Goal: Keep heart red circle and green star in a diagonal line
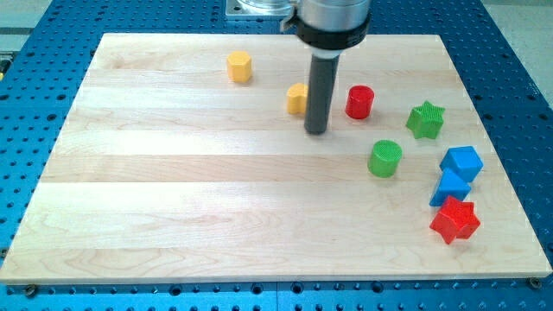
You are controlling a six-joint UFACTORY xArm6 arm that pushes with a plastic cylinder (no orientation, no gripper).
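- The pale wooden board (173,190), smooth-grained, lets blocks slide.
- Our rod has no jaws and holds nothing; my tip (316,131) rests just right of the yellow block (297,98), probably the heart, half hidden.
- Right of the tip: red cylinder (359,102), then ridged green star (425,120), not yet diagonal.

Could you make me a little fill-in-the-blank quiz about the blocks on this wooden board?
My tip sits just right of a partly hidden ____ block.
The red cylinder lies left of the green ____.
The red star sits just below two ____ blocks.

Missing words: yellow; star; blue
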